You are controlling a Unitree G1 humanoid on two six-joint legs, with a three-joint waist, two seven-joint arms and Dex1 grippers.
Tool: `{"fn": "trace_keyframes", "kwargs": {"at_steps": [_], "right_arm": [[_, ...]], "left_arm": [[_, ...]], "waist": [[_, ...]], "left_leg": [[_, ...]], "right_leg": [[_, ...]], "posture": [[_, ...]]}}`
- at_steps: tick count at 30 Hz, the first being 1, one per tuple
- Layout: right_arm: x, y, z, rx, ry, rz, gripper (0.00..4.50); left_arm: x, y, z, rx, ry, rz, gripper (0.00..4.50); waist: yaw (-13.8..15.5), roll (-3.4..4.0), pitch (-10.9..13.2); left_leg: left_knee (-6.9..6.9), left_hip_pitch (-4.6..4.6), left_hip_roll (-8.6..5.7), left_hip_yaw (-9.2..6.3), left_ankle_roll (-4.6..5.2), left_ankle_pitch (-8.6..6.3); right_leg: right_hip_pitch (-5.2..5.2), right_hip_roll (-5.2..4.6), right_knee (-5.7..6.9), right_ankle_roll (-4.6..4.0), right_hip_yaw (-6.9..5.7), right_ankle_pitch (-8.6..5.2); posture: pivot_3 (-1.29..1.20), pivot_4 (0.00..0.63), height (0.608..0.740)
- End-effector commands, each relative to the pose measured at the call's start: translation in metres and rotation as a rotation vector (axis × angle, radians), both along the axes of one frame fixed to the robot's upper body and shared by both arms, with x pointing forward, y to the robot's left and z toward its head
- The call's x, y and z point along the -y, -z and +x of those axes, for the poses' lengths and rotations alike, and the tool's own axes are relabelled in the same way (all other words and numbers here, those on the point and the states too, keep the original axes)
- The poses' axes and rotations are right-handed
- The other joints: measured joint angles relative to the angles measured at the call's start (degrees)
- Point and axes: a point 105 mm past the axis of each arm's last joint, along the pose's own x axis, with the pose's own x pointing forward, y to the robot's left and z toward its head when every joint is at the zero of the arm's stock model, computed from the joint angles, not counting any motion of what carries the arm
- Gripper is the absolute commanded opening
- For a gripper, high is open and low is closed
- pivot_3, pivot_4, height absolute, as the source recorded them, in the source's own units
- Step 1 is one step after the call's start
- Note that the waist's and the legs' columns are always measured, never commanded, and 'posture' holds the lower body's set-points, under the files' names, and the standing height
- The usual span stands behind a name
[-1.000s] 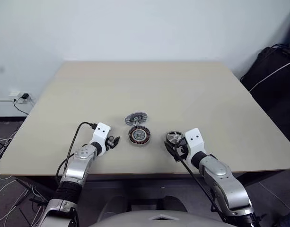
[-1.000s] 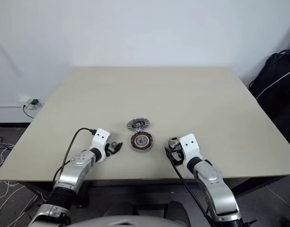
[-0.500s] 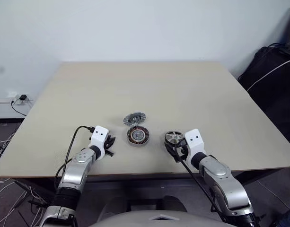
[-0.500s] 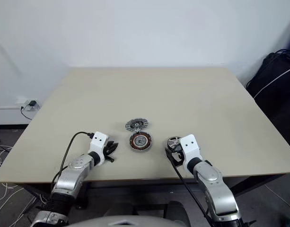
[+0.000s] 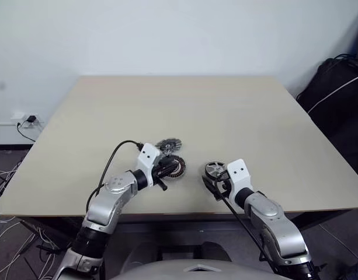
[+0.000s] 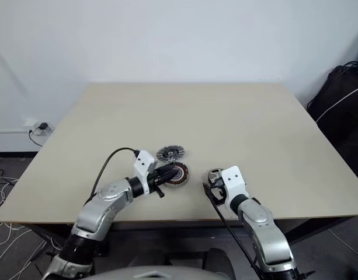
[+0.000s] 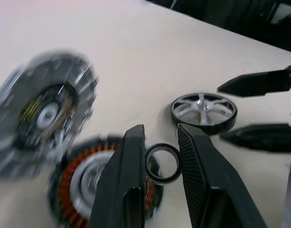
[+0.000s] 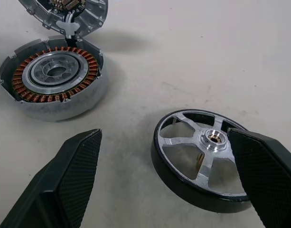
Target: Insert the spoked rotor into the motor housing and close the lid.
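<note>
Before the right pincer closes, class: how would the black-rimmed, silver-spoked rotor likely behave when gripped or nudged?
The black-rimmed silver-spoked rotor looks like rigid metal, so probably stiff and rather heavy for its size. Lying flat on the beige table, it should slide rather than roll. Its smooth rim may slip between the right pincer fingers.

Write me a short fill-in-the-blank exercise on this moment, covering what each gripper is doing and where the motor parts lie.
1. The left gripper holds a small ____ between its fingers.
2. The right gripper stands ____, the spoked rotor lying between its fingers.
3. The motor housing shows a ring of ____-coloured windings.
4. The lid stands tilted up just ____ the motor housing, seen from the robot.

Missing words: ring; open; copper; beyond
</note>
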Motion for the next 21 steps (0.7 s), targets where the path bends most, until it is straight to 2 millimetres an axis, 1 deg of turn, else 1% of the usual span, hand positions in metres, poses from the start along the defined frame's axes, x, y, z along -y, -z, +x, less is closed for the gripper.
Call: {"fn": "trace_keyframes", "kwargs": {"at_steps": [1, 8, 12, 16, 21], "right_arm": [[-0.002, -0.014, 0.007, 0.066, 0.002, 0.008, 4.5], [-0.002, -0.015, 0.006, 0.072, 0.011, 0.014, 4.5], [-0.001, -0.015, 0.005, 0.075, 0.018, 0.014, 4.5], [-0.001, -0.015, 0.005, 0.076, 0.021, 0.013, 4.5], [-0.002, -0.016, 0.006, 0.078, 0.017, 0.013, 4.5]], "left_arm": [[0.011, 0.0, 0.012, 0.053, 0.004, 0.045, 0.68], [0.024, 0.012, 0.026, 0.059, -0.009, 0.08, 0.68], [0.022, 0.019, 0.031, 0.055, -0.039, 0.106, 0.68], [0.015, 0.026, 0.035, 0.051, -0.074, 0.142, 0.68], [0.01, 0.033, 0.035, 0.038, -0.085, 0.169, 0.68]], "waist": [[0.0, 0.0, 0.0], [0.0, -0.02, 0.0], [0.0, -0.01, 0.0], [0.0, -0.02, 0.0], [0.0, -0.02, 0.0]], "left_leg": [[0.01, 0.0, 0.0, 0.0, 0.01, 0.01], [0.02, 0.0, 0.0, 0.0, 0.02, 0.01], [0.03, 0.0, 0.01, 0.0, 0.01, 0.02], [0.03, 0.0, 0.01, 0.0, 0.02, 0.01], [0.03, 0.0, 0.0, 0.0, 0.03, 0.01]], "right_leg": [[0.01, 0.03, 0.0, 0.02, 0.0, 0.01], [0.01, 0.07, -0.01, 0.03, 0.04, 0.02], [0.01, 0.06, 0.0, 0.03, 0.05, 0.02], [0.01, 0.05, 0.0, 0.04, 0.04, 0.02], [0.0, 0.02, 0.0, 0.05, 0.05, 0.03]], "posture": [[0.0, 0.0, 0.74], [0.0, 0.0, 0.74], [0.0, 0.0, 0.74], [0.0, 0.0, 0.74], [0.0, 0.0, 0.74]]}}
